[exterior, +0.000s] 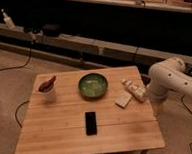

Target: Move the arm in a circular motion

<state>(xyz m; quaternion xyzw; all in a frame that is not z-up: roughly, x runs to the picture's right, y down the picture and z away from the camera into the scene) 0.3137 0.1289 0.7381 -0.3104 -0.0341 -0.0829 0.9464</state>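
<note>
The large glossy white arm [171, 78] comes in from the right edge of the view. Its bulbous joint stands just beyond the right end of the wooden table [54, 137]. The lower segment points downward, and the gripper [157, 110] hangs at its tip, beside the table's right edge, well above the height of the tabletop. It touches none of the items on the table.
On the table are a green bowl [93, 85] at the centre back, a white cup [49, 93] holding a red-brown object at the left, a black phone [91, 122] at the front centre, and pale packets [131, 92] at the right. Cables lie on the floor; shelving runs behind.
</note>
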